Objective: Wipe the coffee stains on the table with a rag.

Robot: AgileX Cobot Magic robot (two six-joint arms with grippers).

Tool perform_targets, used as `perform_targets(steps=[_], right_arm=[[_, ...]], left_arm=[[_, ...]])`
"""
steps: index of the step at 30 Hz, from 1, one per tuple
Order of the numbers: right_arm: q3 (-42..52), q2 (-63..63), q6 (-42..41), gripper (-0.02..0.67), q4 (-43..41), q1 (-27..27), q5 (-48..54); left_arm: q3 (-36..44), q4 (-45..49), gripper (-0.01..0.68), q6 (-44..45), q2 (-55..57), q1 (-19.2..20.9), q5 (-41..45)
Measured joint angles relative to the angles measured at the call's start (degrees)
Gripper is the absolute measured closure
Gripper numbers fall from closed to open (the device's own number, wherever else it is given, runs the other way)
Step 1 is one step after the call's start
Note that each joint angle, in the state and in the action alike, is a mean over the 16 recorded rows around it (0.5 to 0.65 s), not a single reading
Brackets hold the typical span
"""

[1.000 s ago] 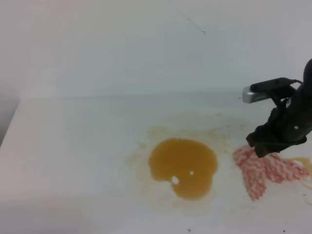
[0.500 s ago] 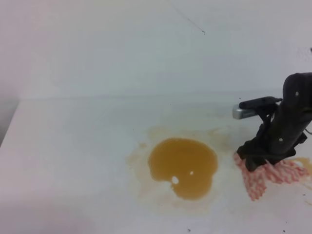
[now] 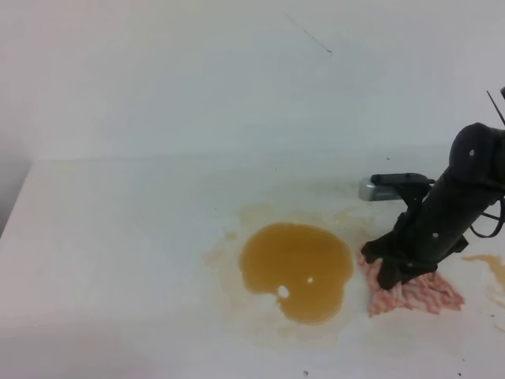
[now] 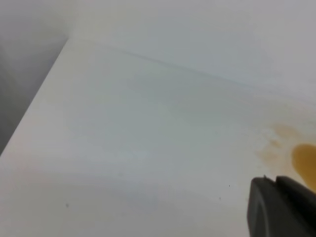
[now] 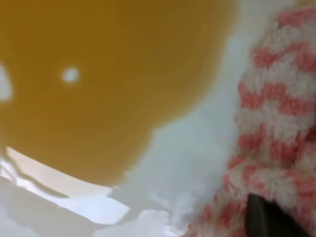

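rag [image 3: 417,290] lies bunched on the white worktop [image 3: 126,237], just right of the amber coffee stains [image 3: 296,270], with the right pincer [image 3: 392,272] pressed down into its near edge; whether the jaws are clamped on cloth i cannot tell. judged soft, light and limp, so it should bunch when pushed; best pinched at a raised fold near the middle. left pincer [image 4: 281,207] sits well apart, state unclear.

1 rag [image 3: 418,292], 1 big coffee blotch [image 3: 296,270], 1 table [image 3: 118,237], 2 end effectors [image 3: 392,272] [image 4: 281,207].

Rag [image 3: 414,290] lies on table [image 3: 118,237] – just R of coffee stains [image 3: 296,270].
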Motion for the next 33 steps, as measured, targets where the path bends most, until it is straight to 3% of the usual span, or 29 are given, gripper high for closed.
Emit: perform_targets(steps=[7,13,23,33], right_arm=[[-0.71,0.02,-4.88,0.615,8.09,2.98,-1.03],[-2.49,0.02,-6.4,0.616,10.56,9.51,-2.88],[-5.07,1.43,-5.19,0.616,7.4,19.84,-6.66],[-5.48,4.06,0.17,0.616,-0.33,19.53,-7.41]], left_arm=[[0.0,-0.04,0.675,0.0,0.0,0.0,-0.05],[0.0,-0.04,0.675,0.0,0.0,0.0,-0.09],[0.0,-0.04,0.675,0.0,0.0,0.0,-0.09],[0.0,-0.04,0.675,0.0,0.0,0.0,-0.09]])
